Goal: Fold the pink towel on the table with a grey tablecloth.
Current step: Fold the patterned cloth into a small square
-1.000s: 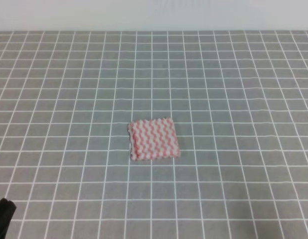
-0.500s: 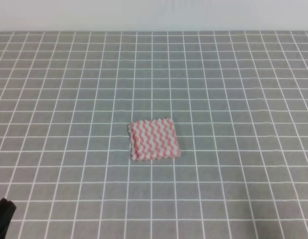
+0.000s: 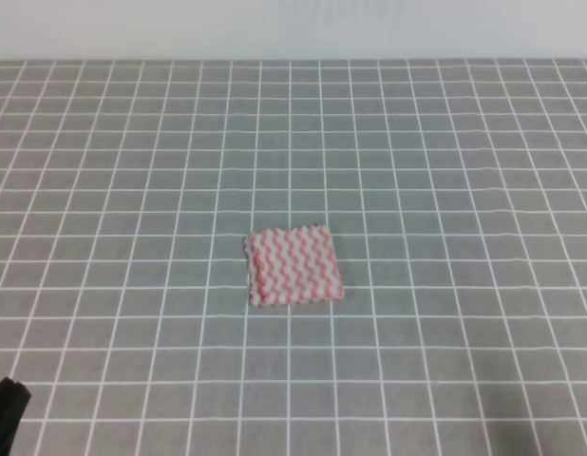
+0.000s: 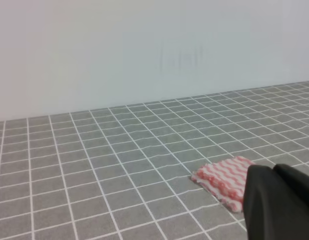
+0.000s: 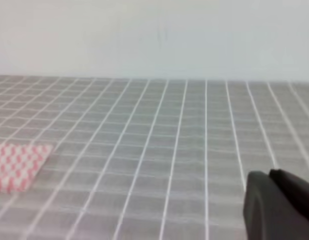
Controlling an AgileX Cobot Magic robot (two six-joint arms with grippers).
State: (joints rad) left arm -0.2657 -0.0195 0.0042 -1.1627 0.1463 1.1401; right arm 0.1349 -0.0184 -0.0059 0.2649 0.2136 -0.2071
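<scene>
The pink towel (image 3: 293, 266) lies folded into a small, thick square near the middle of the table with a grey tablecloth (image 3: 445, 171), its layered edge on the left. It also shows in the left wrist view as the towel (image 4: 227, 182) and at the left edge of the right wrist view (image 5: 17, 165). My left gripper (image 3: 4, 418) is only a dark tip at the bottom left corner, far from the towel; up close the left gripper (image 4: 277, 200) looks shut and holds nothing. My right gripper (image 5: 277, 205) is out of the exterior view, shut and holding nothing.
A pale wall (image 3: 293, 28) runs along the table's far edge. The gridded cloth spreads flat on all sides of the towel.
</scene>
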